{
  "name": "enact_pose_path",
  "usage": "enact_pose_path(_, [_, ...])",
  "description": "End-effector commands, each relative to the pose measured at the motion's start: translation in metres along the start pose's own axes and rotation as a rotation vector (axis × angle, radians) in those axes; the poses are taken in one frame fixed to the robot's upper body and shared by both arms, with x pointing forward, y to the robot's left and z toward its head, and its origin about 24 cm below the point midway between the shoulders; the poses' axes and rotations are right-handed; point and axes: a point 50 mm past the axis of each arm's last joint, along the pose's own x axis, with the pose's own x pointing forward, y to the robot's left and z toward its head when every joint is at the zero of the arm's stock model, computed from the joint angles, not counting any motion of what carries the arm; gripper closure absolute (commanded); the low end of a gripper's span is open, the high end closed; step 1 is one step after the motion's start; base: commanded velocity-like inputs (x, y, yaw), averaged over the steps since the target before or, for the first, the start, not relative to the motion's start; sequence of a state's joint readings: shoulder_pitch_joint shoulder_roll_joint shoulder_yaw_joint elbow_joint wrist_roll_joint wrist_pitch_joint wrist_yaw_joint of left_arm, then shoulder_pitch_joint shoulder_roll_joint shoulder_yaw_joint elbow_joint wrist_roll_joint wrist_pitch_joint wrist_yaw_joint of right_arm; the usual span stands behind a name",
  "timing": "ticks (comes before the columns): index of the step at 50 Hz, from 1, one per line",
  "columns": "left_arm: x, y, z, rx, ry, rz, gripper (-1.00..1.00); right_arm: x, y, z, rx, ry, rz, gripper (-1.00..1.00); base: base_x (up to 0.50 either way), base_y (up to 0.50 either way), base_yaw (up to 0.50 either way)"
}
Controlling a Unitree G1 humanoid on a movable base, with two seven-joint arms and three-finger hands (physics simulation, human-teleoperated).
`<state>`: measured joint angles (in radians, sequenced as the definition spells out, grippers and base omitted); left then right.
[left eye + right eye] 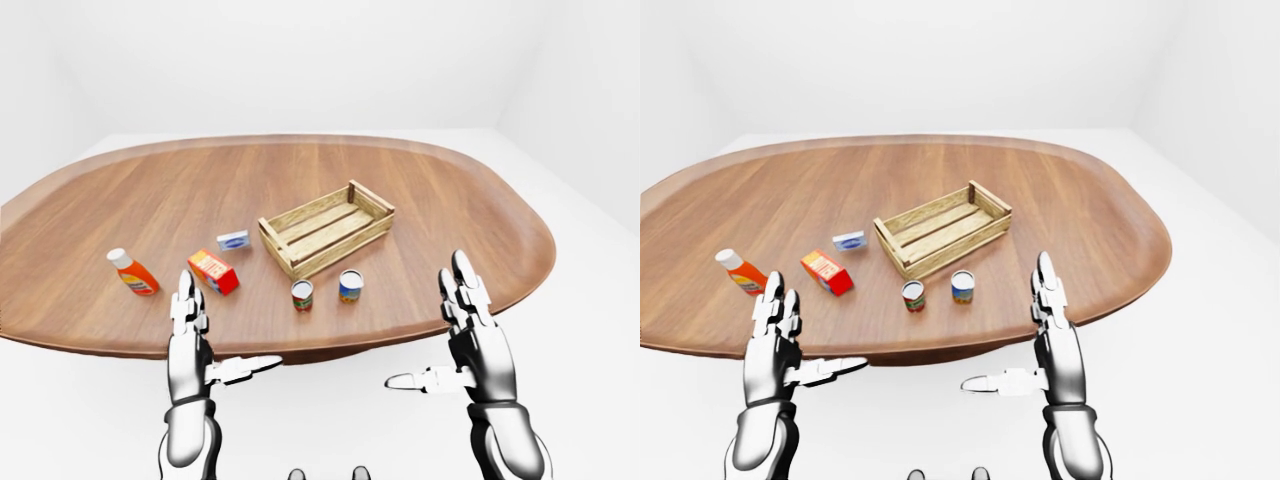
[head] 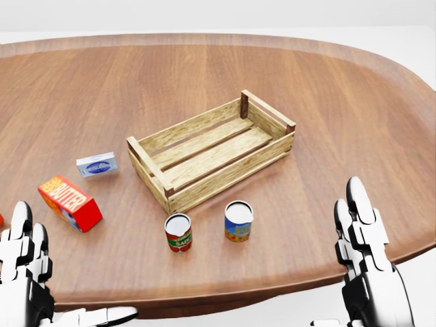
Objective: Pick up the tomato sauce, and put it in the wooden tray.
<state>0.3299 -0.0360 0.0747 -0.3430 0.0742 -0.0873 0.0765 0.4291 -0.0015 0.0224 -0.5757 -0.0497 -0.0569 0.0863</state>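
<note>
head view: near, looking down | eye views: farther, share whole table (image 1: 420,190)

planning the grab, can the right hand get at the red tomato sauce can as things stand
Probably yes: the right hand is open, though the blue can stands between it and the tomato sauce can.

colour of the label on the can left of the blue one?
Red and green label on the left can, white lid; clearest in head view.
</note>
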Motion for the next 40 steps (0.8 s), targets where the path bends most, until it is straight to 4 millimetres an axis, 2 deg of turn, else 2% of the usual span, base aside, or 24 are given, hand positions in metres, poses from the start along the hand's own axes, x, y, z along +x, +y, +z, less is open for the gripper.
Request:
enact_pose_path(1, [0.0008, -0.0012, -0.0004, 0.005, 0.0, -0.005, -1.0, 0.0017, 0.0034, -0.0011, -0.005, 0.0, 0.021, -1.0, 0.5, -0.21, 0.0])
enact_pose_path(40, [0.0016, -0.0033, -0.0002, 0.014, -0.003, -0.015, -1.0, -0.0012, 0.0108, -0.0012, -0.052, -0.008, 0.054, -1.0, 0.5, -0.06, 0.0])
